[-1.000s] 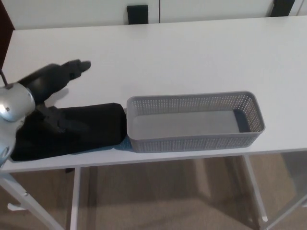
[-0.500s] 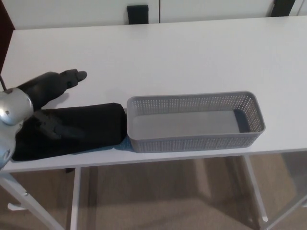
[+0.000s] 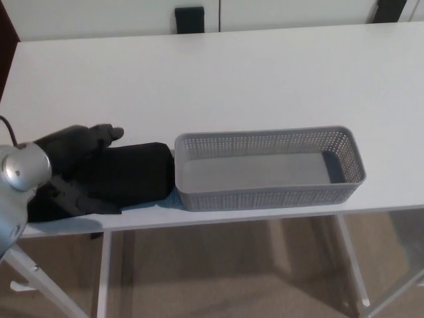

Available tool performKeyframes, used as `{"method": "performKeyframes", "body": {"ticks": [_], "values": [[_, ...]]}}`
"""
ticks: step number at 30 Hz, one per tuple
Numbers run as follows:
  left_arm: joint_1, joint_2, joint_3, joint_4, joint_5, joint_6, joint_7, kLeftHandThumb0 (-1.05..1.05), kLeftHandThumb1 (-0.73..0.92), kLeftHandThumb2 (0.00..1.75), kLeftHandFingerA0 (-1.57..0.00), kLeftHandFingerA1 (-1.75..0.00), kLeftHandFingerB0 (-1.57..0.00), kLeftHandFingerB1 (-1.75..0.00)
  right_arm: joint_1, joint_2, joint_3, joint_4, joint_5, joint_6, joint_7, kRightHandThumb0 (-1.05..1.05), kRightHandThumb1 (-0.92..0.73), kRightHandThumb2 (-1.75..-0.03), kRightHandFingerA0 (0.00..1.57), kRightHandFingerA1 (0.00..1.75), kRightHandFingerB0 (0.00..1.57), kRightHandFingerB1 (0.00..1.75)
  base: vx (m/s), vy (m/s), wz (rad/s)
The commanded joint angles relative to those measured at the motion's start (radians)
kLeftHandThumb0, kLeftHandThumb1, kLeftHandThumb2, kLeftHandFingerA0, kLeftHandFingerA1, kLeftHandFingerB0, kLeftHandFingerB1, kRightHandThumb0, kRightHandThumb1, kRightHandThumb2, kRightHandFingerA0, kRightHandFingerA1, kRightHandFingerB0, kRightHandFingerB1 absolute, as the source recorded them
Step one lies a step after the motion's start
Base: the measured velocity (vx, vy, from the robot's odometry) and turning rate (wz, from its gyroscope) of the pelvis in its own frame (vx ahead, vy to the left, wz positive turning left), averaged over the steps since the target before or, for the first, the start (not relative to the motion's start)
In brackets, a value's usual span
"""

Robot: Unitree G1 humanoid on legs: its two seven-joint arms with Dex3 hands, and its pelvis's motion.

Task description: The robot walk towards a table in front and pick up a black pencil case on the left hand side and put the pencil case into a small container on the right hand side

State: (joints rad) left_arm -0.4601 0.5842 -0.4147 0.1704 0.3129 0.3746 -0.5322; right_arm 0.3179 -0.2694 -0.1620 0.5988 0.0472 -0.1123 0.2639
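Since the left hand (image 3: 71, 162) is sitting right on top of the black pencil case (image 3: 140, 173), black on black, it's honestly not showing whether it's actually gripping or just resting there, can't tell. The case is lying at the table's (image 3: 232, 79) front left edge, its right end butting up against the grey container (image 3: 265, 197). Risk-wise, the hand is covering only the left end, so a lift is probably leaving the case drooping, snagging the container wall or sliding off the near edge. Meanwhile the right hand isn't showing at all.
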Motion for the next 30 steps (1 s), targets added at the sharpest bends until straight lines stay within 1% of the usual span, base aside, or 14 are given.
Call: {"method": "performKeyframes", "body": {"ticks": [1,13,14,15,16,18,19,21,22,23,25,26,29,30], "values": [[0.010,0.000,-0.007,0.034,0.032,-0.002,-0.019,-0.70,0.45,0.55,0.00,0.00,0.00,0.00,-0.002,-0.011,-0.002,0.009,0.005,0.002,0.007,-0.35,-0.59,-0.58,0.51,0.42,0.17,0.29,0.00,0.000,0.00],[0.002,-0.026,-0.014,0.153,0.049,-0.109,0.004,-0.65,0.45,0.54,0.00,0.00,0.00,0.00,0.007,-0.007,-0.014,-0.069,0.024,0.037,0.014,-0.34,-0.61,-0.58,0.51,0.43,0.17,0.29,0.00,0.000,0.00],[0.005,-0.031,-0.013,0.165,0.041,-0.128,0.002,-0.64,0.40,0.74,0.00,0.00,0.00,-0.02,0.007,-0.006,-0.014,-0.073,0.026,0.040,0.014,-0.34,-0.61,-0.59,0.50,0.43,0.17,0.29,0.00,0.000,0.00],[0.007,-0.035,-0.012,0.171,0.038,-0.139,0.001,-0.59,0.37,0.74,-0.02,-0.09,0.00,-0.07,0.006,-0.005,-0.013,-0.075,0.025,0.040,0.014,-0.35,-0.61,-0.59,0.49,0.43,0.17,0.29,0.00,0.000,0.00],[0.008,-0.040,-0.013,0.178,0.038,-0.147,0.000,-0.57,0.36,0.73,-0.11,-0.46,0.00,-0.08,0.006,-0.005,-0.010,-0.075,0.023,0.040,0.014,-0.35,-0.61,-0.59,0.50,0.43,0.17,0.29,0.00,0.000,0.00],[0.016,-0.046,-0.014,0.190,0.032,-0.170,-0.004,-0.57,0.37,0.71,-0.17,-0.43,0.00,-0.04,0.009,-0.003,-0.008,-0.078,0.023,0.042,0.013,-0.35,-0.62,-0.58,0.50,0.42,0.18,0.28,0.00,0.000,0.00],[0.024,-0.049,-0.014,0.193,0.029,-0.180,-0.005,-0.52,0.34,0.70,-0.19,-0.45,0.00,-0.13,0.012,-0.002,-0.007,-0.081,0.022,0.045,0.011,-0.36,-0.61,-0.59,0.50,0.42,0.17,0.29,0.00,0.000,0.00],[0.054,-0.060,-0.020,0.174,0.042,-0.180,0.016,-0.38,0.41,0.62,-0.51,-0.48,-0.08,-0.27,0.006,0.000,-0.005,-0.068,0.021,0.045,0.010,-0.34,-0.61,-0.58,0.48,0.43,0.18,0.28,0.00,0.000,0.00],[0.059,-0.063,-0.019,0.176,0.043,-0.189,0.023,-0.38,0.41,0.62,-0.51,-0.48,-0.08,-0.27,0.006,0.000,-0.005,-0.068,0.021,0.043,0.011,-0.34,-0.61,-0.58,0.48,0.43,0.18,0.28,0.00,0.000,0.00],[0.067,-0.064,-0.016,0.173,0.041,-0.203,0.029,-0.21,0.36,0.83,-0.54,-0.65,0.00,-0.43,0.003,-0.001,-0.006,-0.064,0.022,0.041,0.012,-0.35,-0.61,-0.59,0.48,0.43,0.18,0.29,0.00,0.000,0.00],[0.081,-0.070,-0.004,0.167,0.030,-0.221,0.035,-0.18,0.41,0.87,-0.65,-0.70,-0.05,-0.45,0.002,-0.002,-0.008,-0.066,0.023,0.036,0.013,-0.36,-0.61,-0.59,0.50,0.43,0.18,0.29,0.00,0.000,0.00],[0.097,-0.072,0.008,0.141,0.017,-0.215,0.029,-0.23,0.70,0.64,-0.88,-0.53,-0.32,-0.33,0.001,-0.002,-0.008,-0.066,0.023,0.038,0.011,-0.35,-0.61,-0.59,0.49,0.43,0.17,0.29,0.00,0.000,0.00],[0.100,-0.073,0.018,0.133,0.020,-0.234,0.027,-0.16,0.80,0.65,-1.00,-0.66,-0.44,-0.35,-0.004,0.001,-0.009,-0.076,0.027,0.048,0.008,-0.34,-0.62,-0.59,0.49,0.43,0.17,0.29,0.00,0.000,0.00],[0.105,-0.070,0.023,0.133,0.012,-0.261,0.018,-0.10,0.85,0.65,-1.10,-0.98,-0.69,-0.45,-0.003,0.000,-0.008,-0.079,0.024,0.056,0.004,-0.34,-0.61,-0.59,0.49,0.43,0.17,0.29,0.00,0.000,0.00]]}}
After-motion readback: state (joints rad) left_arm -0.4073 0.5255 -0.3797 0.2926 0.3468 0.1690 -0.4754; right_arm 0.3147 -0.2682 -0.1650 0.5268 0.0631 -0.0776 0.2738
